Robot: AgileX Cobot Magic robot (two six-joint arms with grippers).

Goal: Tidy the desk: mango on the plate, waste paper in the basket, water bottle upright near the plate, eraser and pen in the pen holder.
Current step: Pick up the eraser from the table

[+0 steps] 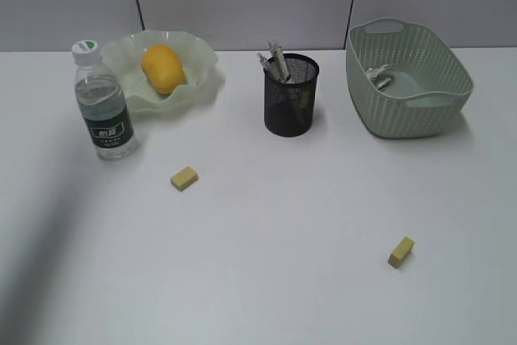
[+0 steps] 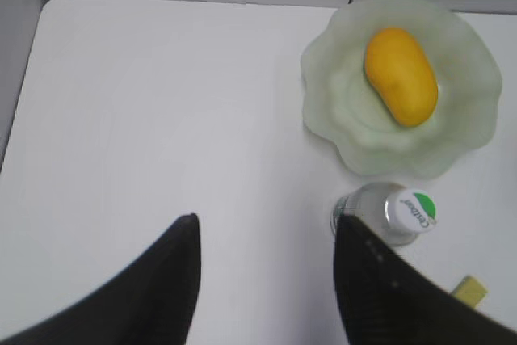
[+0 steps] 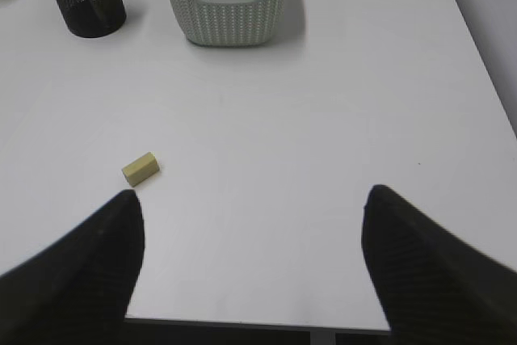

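Note:
The mango (image 1: pixel 163 69) lies in the ruffled plate (image 1: pixel 202 62) at the back left. Just in front of the plate the water bottle (image 1: pixel 105 107) stands upright. Pens (image 1: pixel 277 61) stick out of the black pen holder (image 1: pixel 291 98). The waste paper (image 1: pixel 380 77) lies in the basket (image 1: pixel 420 90). One yellow eraser (image 1: pixel 185 178) rests on the desk (image 1: pixel 283 224) left of centre, another eraser (image 1: pixel 401 251) at the front right. My left gripper (image 2: pixel 266 220) hangs open high above bare desk, its right finger beside the bottle's cap (image 2: pixel 409 209). My right gripper (image 3: pixel 252 193) is wide open and empty, with an eraser (image 3: pixel 140 168) just beyond its left finger.
Neither arm shows in the exterior view. The desk's front edge (image 3: pixel 242 325) runs just below the right gripper. In the left wrist view the mango (image 2: pixel 400 74) and plate (image 2: pixel 460 119) lie ahead to the right, and the desk's far left corner (image 2: pixel 52 2) is rounded.

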